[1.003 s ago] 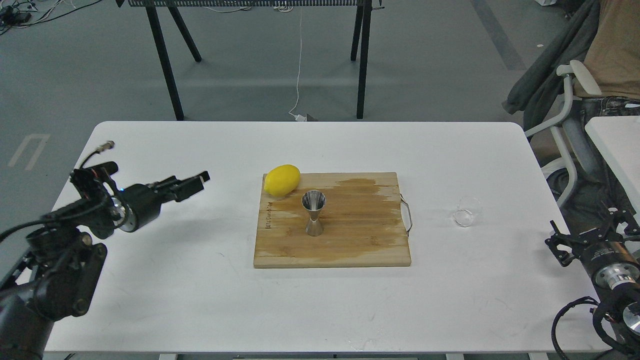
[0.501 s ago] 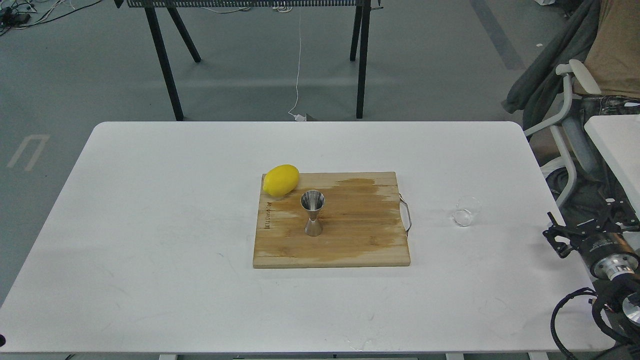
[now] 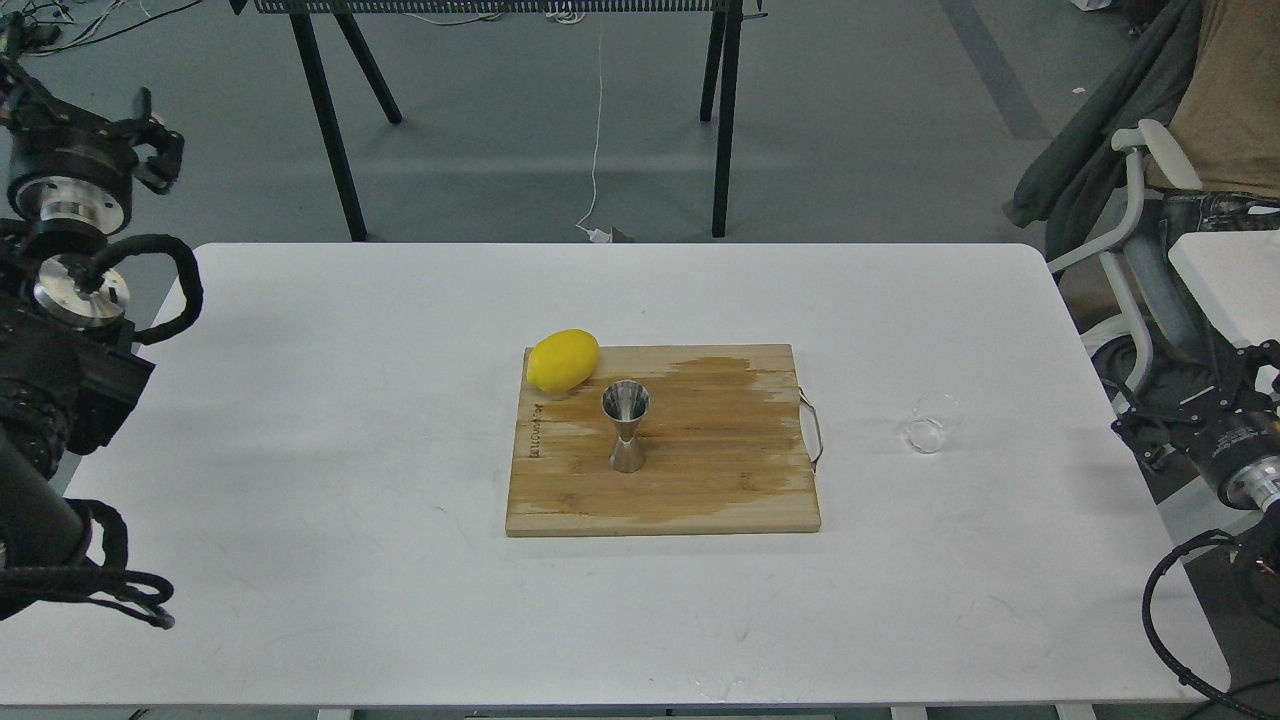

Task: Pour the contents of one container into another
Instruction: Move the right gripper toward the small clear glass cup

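The small clear glass cup [image 3: 933, 422] stands upright on the white table [image 3: 350, 450], right of the wooden cutting board [image 3: 720, 490]. The steel hourglass jigger [image 3: 626, 425] stands upright on the board's left half, open cone up. Thick black joints of my left arm [image 3: 62, 250] show along the left edge, far from both containers. Part of my right arm [image 3: 1238, 460] shows at the right edge, right of the cup. The fingers of my left gripper can be made out at the top left. Nothing is held.
A yellow lemon [image 3: 563, 360] lies at the board's back left corner, just behind the jigger. A dark wet stain covers much of the board. A metal handle [image 3: 815, 432] sticks out of the board's right side. A chair [image 3: 1135, 190] stands beyond the table's right corner.
My left arm, stretched over the table one second ago, left the view and now shows raised at the left edge. The right arm has moved up and to the right. The containers have not moved.
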